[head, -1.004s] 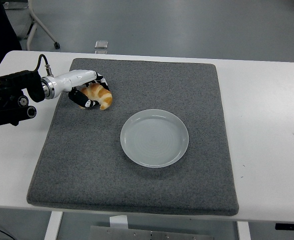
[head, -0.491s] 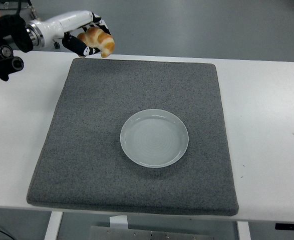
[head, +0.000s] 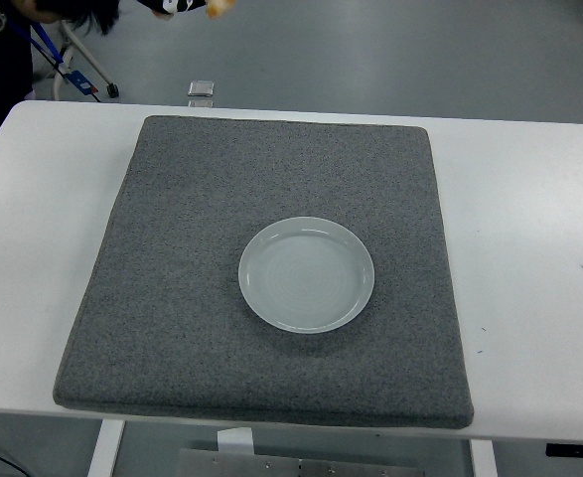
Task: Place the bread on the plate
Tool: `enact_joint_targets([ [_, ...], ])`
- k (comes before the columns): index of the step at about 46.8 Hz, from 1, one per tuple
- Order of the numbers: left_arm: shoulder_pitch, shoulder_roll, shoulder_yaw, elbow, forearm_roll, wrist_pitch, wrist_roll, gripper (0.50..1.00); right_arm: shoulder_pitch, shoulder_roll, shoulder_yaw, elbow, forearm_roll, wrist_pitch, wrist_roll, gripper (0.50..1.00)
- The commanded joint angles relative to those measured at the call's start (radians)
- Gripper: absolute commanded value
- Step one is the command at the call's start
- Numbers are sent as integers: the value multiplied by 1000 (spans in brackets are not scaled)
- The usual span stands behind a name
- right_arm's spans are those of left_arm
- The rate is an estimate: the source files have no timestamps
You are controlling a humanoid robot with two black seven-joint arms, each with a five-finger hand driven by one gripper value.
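Observation:
A pale blue-white plate [head: 306, 274] lies bare in the middle of the grey mat [head: 172, 298]. At the very top edge, left of centre, only the black fingertips of my left hand [head: 184, 8] still show. They are curled on the golden bread [head: 220, 6], of which just a small tip is visible. Hand and bread are high above the table's far left corner, well away from the plate. The rest of the left arm is cut off by the picture's edge. My right arm does not show.
The mat covers most of the white table [head: 529, 248]. A person in dark clothes with a blue lanyard [head: 3, 60] stands at the top left beside a chair's wheeled leg [head: 92, 72]. A small grey object [head: 202, 89] lies on the floor beyond the far edge.
My left hand has lifted the bread off the mat's far left part and carried it steeply up, so that it now nearly leaves the picture at the top. The plate has not moved.

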Motion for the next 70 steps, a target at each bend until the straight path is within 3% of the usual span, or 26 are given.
enact_joint_targets([
  [1, -23, 1, -13, -16, 1, -29, -3, 500, 0, 0, 0, 0, 0, 0, 0, 930],
  [11, -44, 1, -47, -116, 13, -114, -45, 500, -1, 0, 0, 0, 0, 0, 0, 930],
  [26, -66, -67, -64, -216, 16, -131, -135, 500, 0, 0, 0, 0, 0, 0, 0, 930],
  [40, -63, -180, -61, -222, 61, -132, -160, 500, 0, 0, 0, 0, 0, 0, 0, 930],
  [57, 72, -286, -53, -217, 266, -120, -160, 500, 0, 0, 0, 0, 0, 0, 0, 930],
  [70, 207, -340, -47, -162, 383, -66, -160, 500, 0, 0, 0, 0, 0, 0, 0, 930],
])
